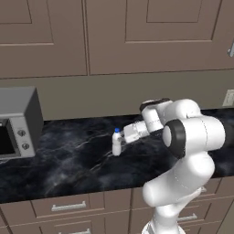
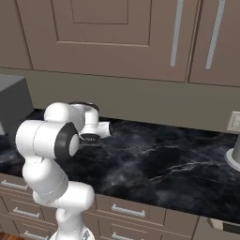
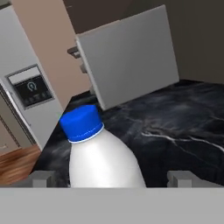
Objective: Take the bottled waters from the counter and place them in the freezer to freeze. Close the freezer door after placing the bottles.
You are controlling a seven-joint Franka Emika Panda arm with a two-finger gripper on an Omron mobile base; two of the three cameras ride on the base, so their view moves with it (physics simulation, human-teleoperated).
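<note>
Black marble counter [image 1: 68, 160] runs under brown cupboards. Your arm bends over it and points the hand sideways at a bottle [image 1: 117, 143] with a blue cap standing there. Your fingers [image 3: 41, 178] are spread wide, one on each side, not squeezing it.

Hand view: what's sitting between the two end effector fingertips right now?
The water bottle with its blue cap stands between the two fingertips, with a gap on each side, so the end effector is open around it.
</note>
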